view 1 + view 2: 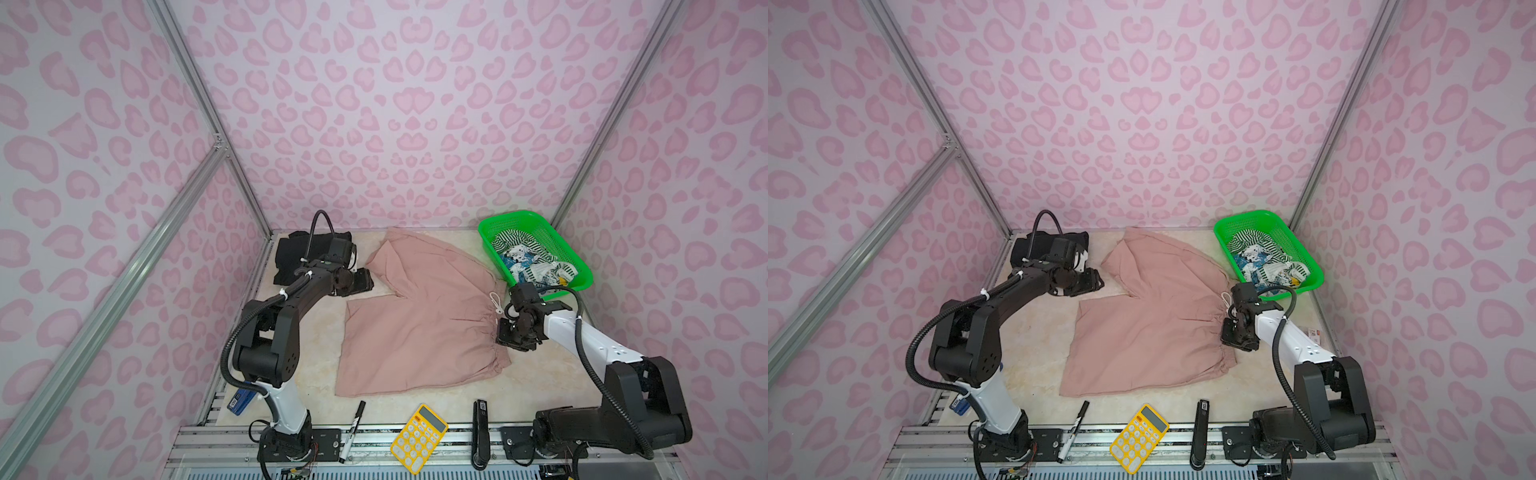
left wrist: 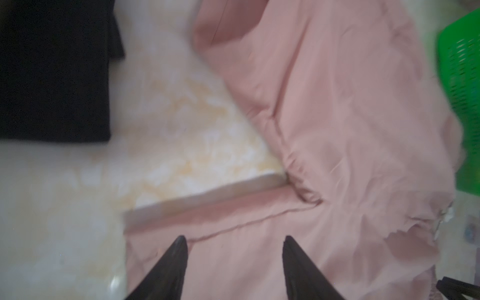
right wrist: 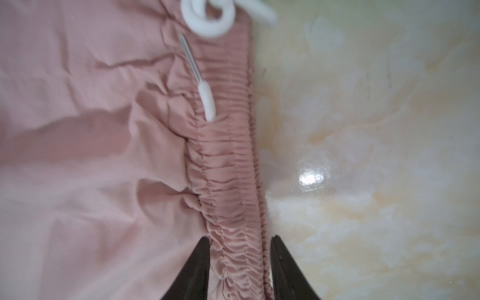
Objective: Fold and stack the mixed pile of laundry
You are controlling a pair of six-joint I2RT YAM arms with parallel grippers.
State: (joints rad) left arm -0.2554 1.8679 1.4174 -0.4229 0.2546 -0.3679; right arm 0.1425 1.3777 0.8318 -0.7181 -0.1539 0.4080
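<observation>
Top views both put the small stuff closest to the front edge of the table (image 1: 311,374): a black marker (image 1: 351,430), a yellow calculator (image 1: 419,438) and a black stapler (image 1: 481,434), all lined up just shy of the pink shorts (image 1: 419,332). The shorts are spread out flat across the middle, legs pointing left and waistband (image 3: 228,168) on the right, with the white cord (image 1: 495,301) curled up at the waist. Right hand (image 1: 503,337) is parked right at that waistband. In the right wrist view its fingertips (image 3: 205,249) sit on either side of the elastic with the bunched fabric filling the gap, and honestly I can't tell if it's actually pinching or just straddling it. Left hand (image 1: 362,283) is up by the split between the two legs. The left wrist view is blurry, but the fingers (image 2: 179,249) are clearly spread apart over the near leg's hem with nothing caught between them. Further back on the left, the black garment (image 1: 295,253) lies in the far corner, partly hidden behind the left arm. Far right corner has the green basket (image 1: 536,218), with the striped piece (image 1: 513,241) and the blue-white printed pieces (image 1: 523,259) heaped inside it.
</observation>
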